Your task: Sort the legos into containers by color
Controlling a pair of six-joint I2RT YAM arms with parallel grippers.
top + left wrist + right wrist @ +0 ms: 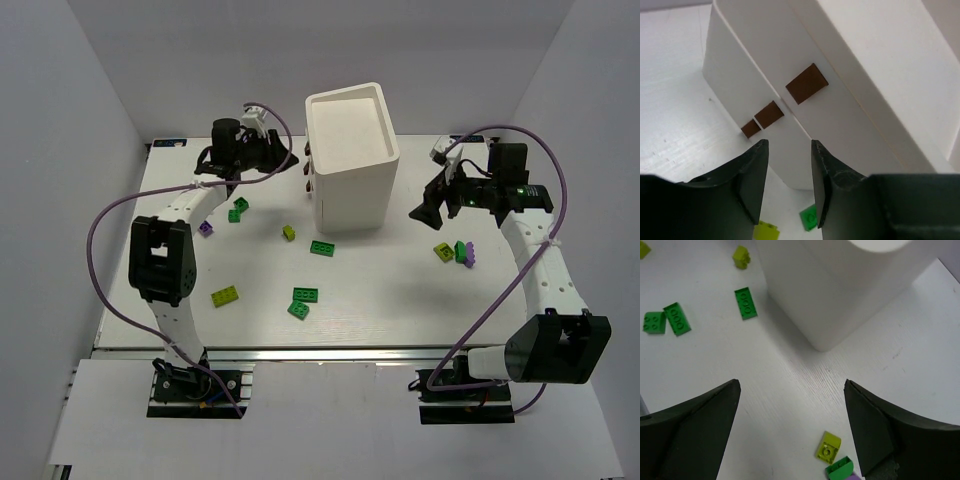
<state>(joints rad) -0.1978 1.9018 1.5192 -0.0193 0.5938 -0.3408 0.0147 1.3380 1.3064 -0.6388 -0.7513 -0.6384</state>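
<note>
Bases [195,385] sat at the near worktop [400,300] edge. Left arm reached forward to the cabinet [350,160]. Left pincer [790,150] was at a narrow gap, empty, just short of the brown knobs [806,83]. Drawers [840,120] looked shut. Right arm was bent in beside the cabinet, right pincer [792,390] wide, empty, aimed down. Legos [322,248] lay loose on the worktop, some near the right pincer.

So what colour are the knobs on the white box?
Reddish-brown; the knobs show best in the left wrist view.
</note>
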